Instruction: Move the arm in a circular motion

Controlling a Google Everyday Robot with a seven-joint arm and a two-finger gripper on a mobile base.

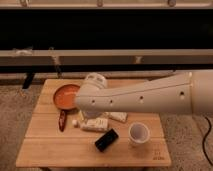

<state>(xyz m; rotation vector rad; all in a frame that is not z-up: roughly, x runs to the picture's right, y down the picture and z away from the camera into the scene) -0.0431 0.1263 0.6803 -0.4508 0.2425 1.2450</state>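
The arm (145, 97) is thick, smooth and cream-white with small dark screw holes. It reaches in from the right edge and lies nearly level across the wooden table (45, 147). Its rounded end joint (92, 95) hangs over the table's middle, just right of an orange frying pan. The gripper is mostly hidden behind and below that end joint, so only its pale fingers show faintly.
On the table lie the orange frying pan with its dark red handle, a white bottle on its side (95, 124), a small white packet (118, 116), a black flat block (106, 140) and a white cup (138, 133). A dark wall with a rail is behind. A cable (206, 145) lies at right.
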